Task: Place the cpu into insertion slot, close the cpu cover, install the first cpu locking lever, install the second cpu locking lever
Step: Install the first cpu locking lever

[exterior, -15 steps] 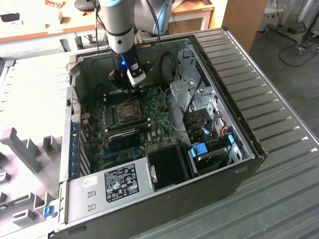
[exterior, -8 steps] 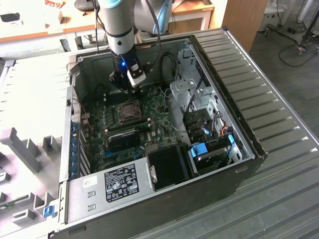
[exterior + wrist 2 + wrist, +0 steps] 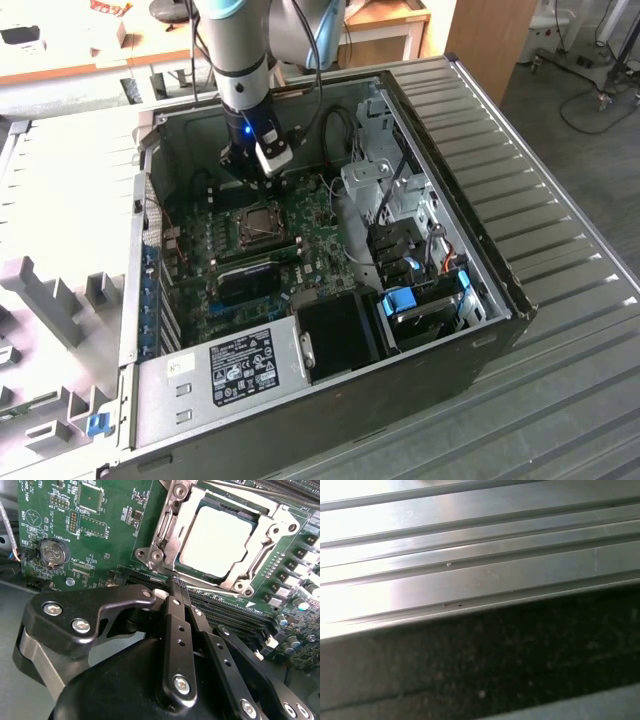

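The jaws, pinched together and empty, hover near the cpu cover [image 3: 170, 530] lying over the cpu [image 3: 215, 535].

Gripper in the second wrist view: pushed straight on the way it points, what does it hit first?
Probably the near edge of the cpu cover, just past the gripper; depth is unclear, so possibly the memory slots.

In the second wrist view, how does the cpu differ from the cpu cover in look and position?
The cpu is a solid square with a plain pale top; the cpu cover is a grey frame with a large window. The cpu sits inside that window; the cpu cover lies around it. Both look metallic and share one tilt.
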`<state>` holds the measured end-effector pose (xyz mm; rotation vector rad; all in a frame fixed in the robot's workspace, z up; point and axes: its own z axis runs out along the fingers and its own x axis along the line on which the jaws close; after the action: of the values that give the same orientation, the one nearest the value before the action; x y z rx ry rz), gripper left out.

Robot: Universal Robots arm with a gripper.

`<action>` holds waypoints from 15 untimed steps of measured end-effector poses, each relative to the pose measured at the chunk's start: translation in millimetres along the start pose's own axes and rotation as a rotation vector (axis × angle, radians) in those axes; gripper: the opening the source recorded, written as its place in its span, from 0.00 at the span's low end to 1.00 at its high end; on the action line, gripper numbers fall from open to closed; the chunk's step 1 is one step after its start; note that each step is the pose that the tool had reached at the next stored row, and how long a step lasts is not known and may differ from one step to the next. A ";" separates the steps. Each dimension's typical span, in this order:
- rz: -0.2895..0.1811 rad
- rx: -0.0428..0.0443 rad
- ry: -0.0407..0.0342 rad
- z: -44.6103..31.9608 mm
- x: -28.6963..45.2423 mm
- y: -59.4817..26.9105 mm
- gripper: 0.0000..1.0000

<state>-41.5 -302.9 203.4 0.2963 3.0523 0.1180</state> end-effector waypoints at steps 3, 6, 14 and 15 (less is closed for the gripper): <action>-0.001 0.0067 -0.0025 0.4 0.4 2.2 0.10; -0.002 0.0154 -0.0083 1.4 0.7 2.9 0.10; -0.003 0.0186 -0.0169 5.1 1.0 3.0 0.10; -0.003 0.0190 -0.0178 5.4 1.0 2.9 0.10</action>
<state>-41.5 -299.5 198.2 0.2929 3.0377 0.0858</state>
